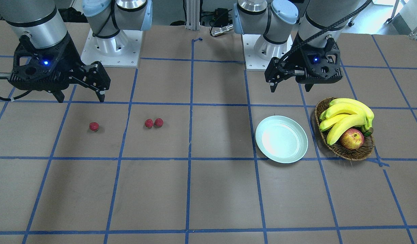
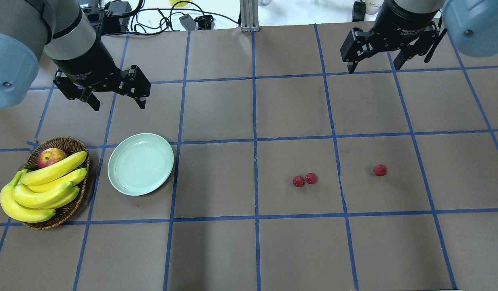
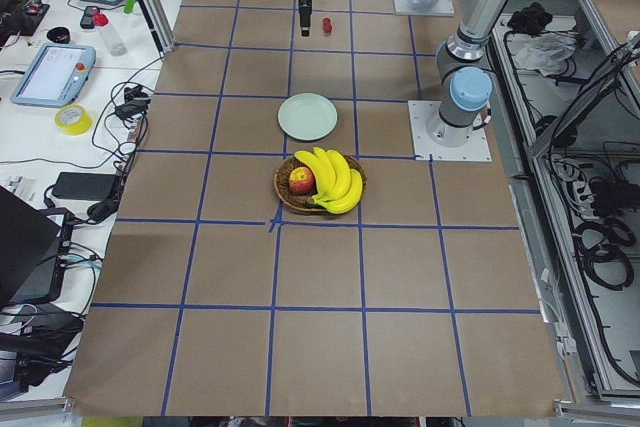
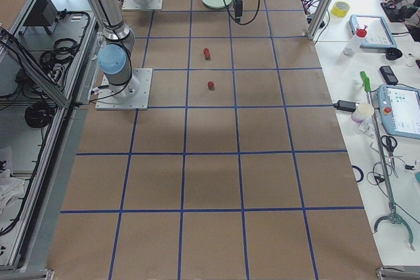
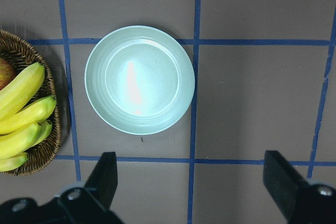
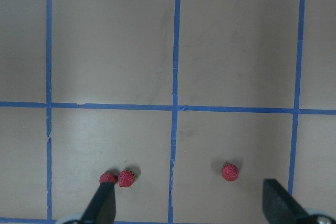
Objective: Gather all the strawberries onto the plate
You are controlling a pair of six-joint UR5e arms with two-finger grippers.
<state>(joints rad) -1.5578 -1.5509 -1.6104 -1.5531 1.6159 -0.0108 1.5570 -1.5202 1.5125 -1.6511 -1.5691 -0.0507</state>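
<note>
Evidently you are at the very start: the round, glossy, pale mint plate [image 2: 140, 164] lies bare on the left of the brown paper-covered table [image 2: 249, 250], and none of the berries is in it yet. All three small dark-red bumpy strawberries lie on the right, well apart from the plate. Two of them [image 2: 298, 181] [image 2: 310, 178] are side by side, touching or nearly so. The third [image 2: 380, 170] sits alone farther right.

Your right gripper [image 2: 373, 66] hangs above the table with its jaws spread wide and nothing between them. The left gripper [image 2: 119, 106] hangs likewise spread and empty, near the plate and the brown wicker basket [image 2: 73, 143] of yellow bananas [image 2: 42, 190] and a red-yellow apple [image 2: 50, 157].

I judge the step in hand to be the first pick, and it falls to the right arm. Line it up over the lone berry first, since the pair leaves little room for a finger between them. Come down with the jaws straddling it, close gently, then carry it leftward across the table to the plate.
</note>
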